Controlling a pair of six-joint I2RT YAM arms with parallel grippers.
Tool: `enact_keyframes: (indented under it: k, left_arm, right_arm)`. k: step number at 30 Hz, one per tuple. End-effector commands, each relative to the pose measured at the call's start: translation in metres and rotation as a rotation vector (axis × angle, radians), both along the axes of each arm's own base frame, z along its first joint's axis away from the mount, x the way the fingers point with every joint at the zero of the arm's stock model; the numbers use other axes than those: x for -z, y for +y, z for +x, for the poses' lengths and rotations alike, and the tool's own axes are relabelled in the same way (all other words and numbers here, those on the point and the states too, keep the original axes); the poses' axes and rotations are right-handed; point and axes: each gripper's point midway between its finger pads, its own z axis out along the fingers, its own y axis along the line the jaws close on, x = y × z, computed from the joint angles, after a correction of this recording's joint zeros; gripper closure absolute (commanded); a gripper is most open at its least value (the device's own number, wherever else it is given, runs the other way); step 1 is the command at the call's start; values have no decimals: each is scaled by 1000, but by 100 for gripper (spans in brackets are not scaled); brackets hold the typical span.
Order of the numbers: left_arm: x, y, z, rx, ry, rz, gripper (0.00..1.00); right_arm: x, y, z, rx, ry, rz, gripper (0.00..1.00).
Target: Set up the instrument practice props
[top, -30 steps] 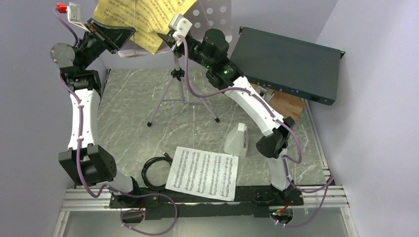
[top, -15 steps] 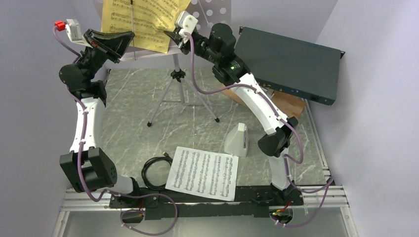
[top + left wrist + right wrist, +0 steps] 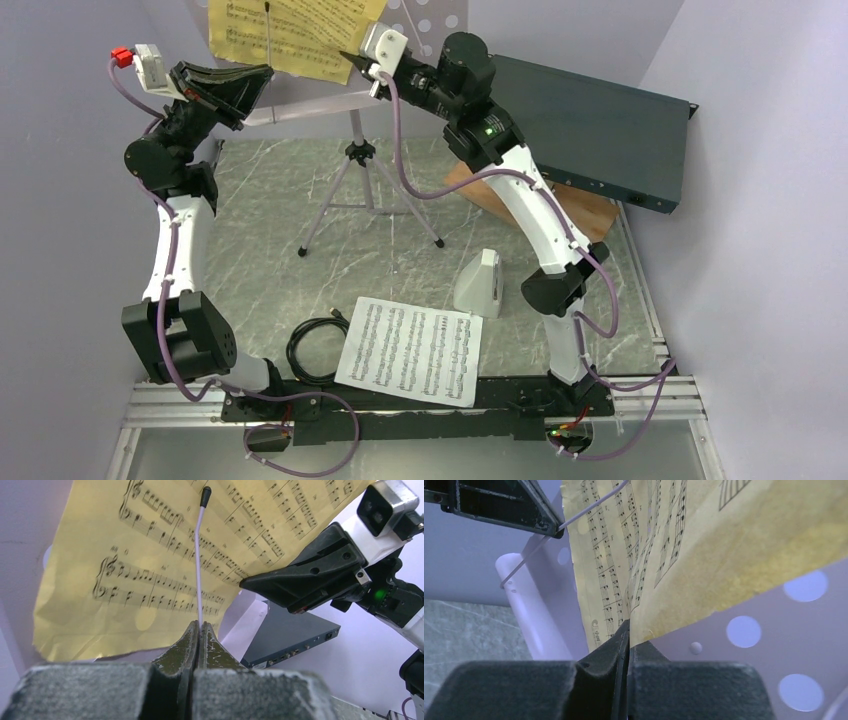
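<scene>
left gripper (image 3: 200,629) pinching thin wire page holder (image 3: 198,565) — right gripper (image 3: 628,629) pinching right edge of yellow sheet music (image 3: 724,540)

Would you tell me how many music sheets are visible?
2. The yellow sheet is against the music stand at the back, pinched by the right fingers; the white sheet lies flat just in front of the metronome. Further pages may hide behind the yellow one.

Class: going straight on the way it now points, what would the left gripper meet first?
Probably the yellow sheet-music page, directly ahead of the left gripper, which pinches the stand's thin wire arm; depth is unclear.
</scene>
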Motion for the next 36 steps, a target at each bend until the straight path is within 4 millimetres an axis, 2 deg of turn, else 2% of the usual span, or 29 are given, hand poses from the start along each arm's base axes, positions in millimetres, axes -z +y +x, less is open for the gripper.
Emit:
enact_keyframes:
  k: [1,2,3,6,9,11,13,15,19,21,27,32,36]
  left_arm:
    - [-10,-12,-22,40,-77,58,100]
    - [-8,-13,-23,46,-67,70,100]
    - [-6,-14,-22,50,-48,77,96]
    - [-3,-14,-20,52,12,82,69]
    - [-5,-13,-26,21,27,76,44]
    - [-4,-12,-31,-4,58,99,34]
    - [-3,-7,-35,-7,111,113,20]
    - [-2,2,-35,-29,172,108,14]
    - [-4,36,-23,-140,362,12,12]
    - [-16,54,-22,-209,438,-61,14]
    - [-38,81,-18,-271,483,-207,21]
    - [-57,80,-11,-136,466,-286,27]
    - [-60,76,-3,22,494,-322,28]
  right_arm:
    - [-26,-5,-13,-6,-121,0,100]
    - [-28,-6,-15,-10,-123,0,100]
    - [-27,-6,-16,-13,-119,1,100]
    - [-30,-8,-17,-16,-115,19,100]
    - [-28,-5,-14,-23,-101,23,100]
    - [-26,-5,-13,-33,-88,29,100]
    - [-27,-5,-12,-40,-79,42,100]
    - [-28,-5,-12,-42,-73,53,100]
    - [-29,-7,-12,-40,-69,61,100]
    - [-29,-8,-12,-37,-67,62,100]
    - [-27,-11,-10,-46,-47,64,100]
    - [-26,-11,-12,-58,-39,69,100]
    - [-27,-11,-12,-60,-39,74,100]
